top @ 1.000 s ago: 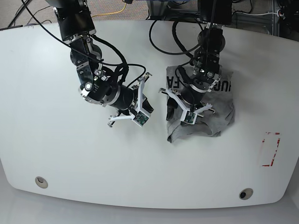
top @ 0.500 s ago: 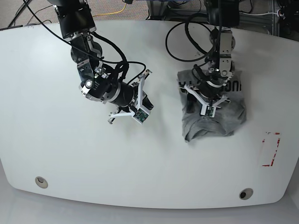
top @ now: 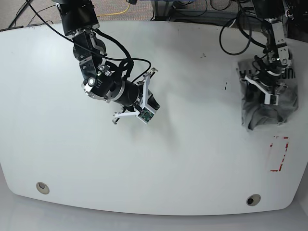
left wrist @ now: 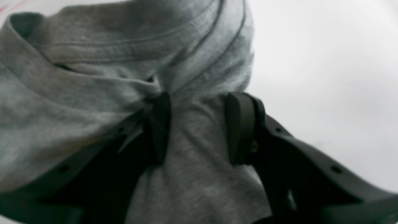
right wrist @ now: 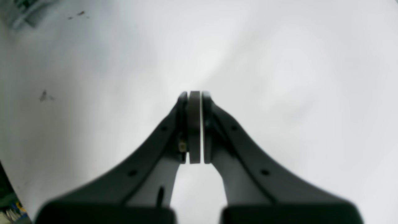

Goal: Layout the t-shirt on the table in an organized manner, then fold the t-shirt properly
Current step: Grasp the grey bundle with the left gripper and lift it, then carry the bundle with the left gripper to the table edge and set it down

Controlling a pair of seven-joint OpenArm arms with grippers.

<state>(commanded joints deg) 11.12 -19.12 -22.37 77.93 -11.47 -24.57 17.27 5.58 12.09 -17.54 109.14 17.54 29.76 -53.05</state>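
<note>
The heather-grey t-shirt (top: 284,103) lies bunched in a heap at the right side of the table (top: 202,159), close to its right edge. My left gripper (top: 260,107) presses down into the heap. In the left wrist view, the left gripper (left wrist: 199,96) is open, its fingers pressed on the t-shirt (left wrist: 93,77) with cloth between them, just below a stitched hem. My right gripper (top: 153,104) hovers over bare table left of centre. In the right wrist view, the right gripper (right wrist: 194,95) is shut with nothing in it above the white table (right wrist: 279,62).
A red tape rectangle (top: 278,154) marks the table just in front of the heap. Two small round holes (top: 42,187) (top: 253,199) sit near the front edge. Dark specks (top: 226,85) lie left of the shirt. Black cables trail from both arms at the back.
My left arm has swung to the right and dragged the bunched t-shirt from the table's middle to its right side. The right arm has barely moved.
</note>
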